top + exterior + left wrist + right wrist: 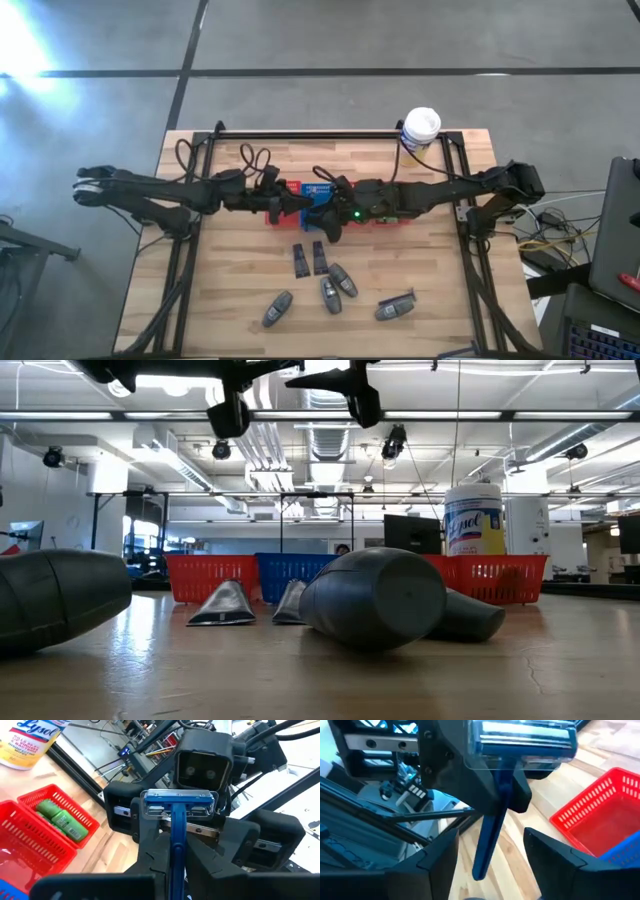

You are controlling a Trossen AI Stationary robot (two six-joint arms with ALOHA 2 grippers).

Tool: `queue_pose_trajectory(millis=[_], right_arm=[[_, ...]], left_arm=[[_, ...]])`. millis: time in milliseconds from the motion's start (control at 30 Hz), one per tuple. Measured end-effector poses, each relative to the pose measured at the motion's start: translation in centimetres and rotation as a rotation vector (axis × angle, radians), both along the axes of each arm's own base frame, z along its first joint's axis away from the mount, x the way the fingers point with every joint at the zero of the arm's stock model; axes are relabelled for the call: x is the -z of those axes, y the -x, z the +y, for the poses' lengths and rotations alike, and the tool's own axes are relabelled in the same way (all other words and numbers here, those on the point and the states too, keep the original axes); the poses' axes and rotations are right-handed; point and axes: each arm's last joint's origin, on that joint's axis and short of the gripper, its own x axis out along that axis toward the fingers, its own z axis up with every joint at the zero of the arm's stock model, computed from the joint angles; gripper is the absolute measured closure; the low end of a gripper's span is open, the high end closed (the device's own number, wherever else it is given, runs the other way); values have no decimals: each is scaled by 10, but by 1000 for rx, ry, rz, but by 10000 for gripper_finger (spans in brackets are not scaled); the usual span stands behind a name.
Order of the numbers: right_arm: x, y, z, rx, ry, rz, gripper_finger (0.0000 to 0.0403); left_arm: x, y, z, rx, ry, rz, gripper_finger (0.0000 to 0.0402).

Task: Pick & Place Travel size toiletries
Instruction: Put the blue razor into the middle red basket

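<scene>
- Light wooden table [230, 300]: carries everything; both dark arms reach in from its sides and meet above the row of baskets at its middle.
- White-capped yellowish wipes canister [420, 130]: stands at the far edge of the table, well apart from the work.
- Red mesh baskets [205, 575] and blue mesh basket [290, 572]: side by side in a row; in the left wrist view one red compartment holds bright green small packets [62, 819].
- Left gripper [172, 862]: jaws shut tight on the upper handle of the blue-handled razor [176, 812], which stands upright in the air above the baskets, clear-capped head uppermost.
- Right gripper [492, 850]: facing the left one, jaws about half open and set either side of the razor's free handle end [485, 855]; no contact is visible.
- Grey rounded tubes [330, 293] and dark flat wedge-shaped pieces [309, 258]: lie loose on the near half of the table, not yet sorted.
- Step in hand, as judged: a hand-over of the razor. Done well, the right jaws centre on the handle and close fully on it, clear of the head, before the left jaws let go; release first and the razor may drop.
</scene>
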Motion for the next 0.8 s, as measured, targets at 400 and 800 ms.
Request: queue_pose_trajectory(millis=[400, 800], right_arm=[[5, -3, -2, -4, -6, 16, 300], [13, 0, -8, 47, -11, 100, 376]], left_arm=[[0, 0, 0, 8, -11, 0, 362], [12, 1, -1, 14, -5, 186, 264]])
